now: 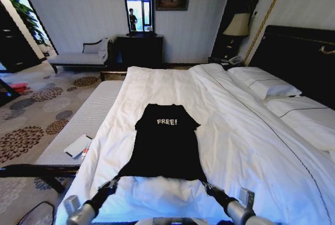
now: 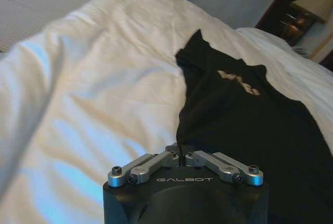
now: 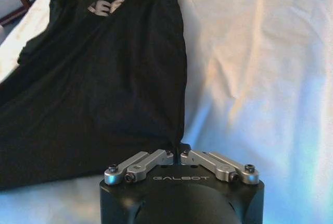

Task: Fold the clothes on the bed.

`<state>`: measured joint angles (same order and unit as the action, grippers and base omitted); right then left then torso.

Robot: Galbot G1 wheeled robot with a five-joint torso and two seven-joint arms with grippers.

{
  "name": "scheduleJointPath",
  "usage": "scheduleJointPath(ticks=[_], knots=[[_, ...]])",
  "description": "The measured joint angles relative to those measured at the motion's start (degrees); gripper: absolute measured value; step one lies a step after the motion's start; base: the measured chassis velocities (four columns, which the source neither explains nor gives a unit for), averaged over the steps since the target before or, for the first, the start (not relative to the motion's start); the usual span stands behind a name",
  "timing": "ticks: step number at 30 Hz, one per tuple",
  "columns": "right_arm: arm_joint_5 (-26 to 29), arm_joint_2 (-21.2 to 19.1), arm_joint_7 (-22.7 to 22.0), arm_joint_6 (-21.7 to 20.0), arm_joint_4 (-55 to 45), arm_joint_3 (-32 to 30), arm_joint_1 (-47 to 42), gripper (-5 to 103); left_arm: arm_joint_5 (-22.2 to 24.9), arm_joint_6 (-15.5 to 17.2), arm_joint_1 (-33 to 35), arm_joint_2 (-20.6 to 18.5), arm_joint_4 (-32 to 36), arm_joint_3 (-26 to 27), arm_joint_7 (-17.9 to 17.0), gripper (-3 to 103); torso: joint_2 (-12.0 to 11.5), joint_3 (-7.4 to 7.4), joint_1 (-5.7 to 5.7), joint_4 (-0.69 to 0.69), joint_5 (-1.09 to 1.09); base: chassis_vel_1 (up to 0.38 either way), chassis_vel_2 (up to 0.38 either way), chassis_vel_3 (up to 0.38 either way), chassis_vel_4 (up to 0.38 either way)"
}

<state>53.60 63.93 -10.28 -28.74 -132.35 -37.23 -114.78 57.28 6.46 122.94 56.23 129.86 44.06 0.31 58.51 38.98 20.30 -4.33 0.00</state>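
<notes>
Here the bed [image 1: 246, 146] takes up most of the head view, its white duvet spread smooth and two pillows [image 1: 264, 86] against the dark headboard [image 1: 298, 57]. One black T-shirt [image 1: 166, 144] lies flat on the duvet near the foot, its white "FREE!" lettering facing up and its bottom hem nearest the robot. The left gripper [image 1: 116, 179] is clenched on the hem's left corner, and the left wrist view shows its fingers [image 2: 174, 155] pinched together on the cloth. The right gripper [image 1: 205, 182] is clamped the same way on the hem's right corner. Past the bed stand a pale bench [image 1: 78, 57], a dark dresser [image 1: 138, 49] with one mirror [image 1: 138, 8], and one lamp [image 1: 237, 25].
</notes>
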Motion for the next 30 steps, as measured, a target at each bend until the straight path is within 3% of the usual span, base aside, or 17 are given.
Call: scheduleJointPath(ticks=[6, 11, 16, 30], knots=[[0.9, -0.8, -1.1, -1.4, -0.9, -0.9, -0.7, 1, 0.3, -0.7, 2.2, -0.3, 0.3, 1.6, 0.0, 1, 0.0, 0.00, 0.00, 0.00, -0.01, 0.000, 0.000, 0.000, 0.000], [0.1, -0.7, -1.2, -1.6, -0.8, -0.6, -1.2, 1, -1.6, -1.2, 2.8, 0.4, 0.5, -0.1, 0.0, 1, 0.0, 0.00, 0.00, 0.00, 0.00, 0.000, 0.000, 0.000, 0.000], [-2.0, 0.4, -0.8, -1.5, 0.1, 0.3, -1.9, 1, -5.8, -2.2, 3.8, 2.1, -0.7, -4.3, 0.2, 1, 0.0, 0.00, 0.00, 0.00, 0.00, 0.000, 0.000, 0.000, 0.000], [-7.0, 2.0, -0.1, -0.8, -0.3, 2.1, -5.3, 1, -6.7, -5.2, 8.1, 2.3, -1.8, -3.4, 0.6, 1, 0.0, 0.00, 0.00, 0.00, 0.00, 0.000, 0.000, 0.000, 0.000]])
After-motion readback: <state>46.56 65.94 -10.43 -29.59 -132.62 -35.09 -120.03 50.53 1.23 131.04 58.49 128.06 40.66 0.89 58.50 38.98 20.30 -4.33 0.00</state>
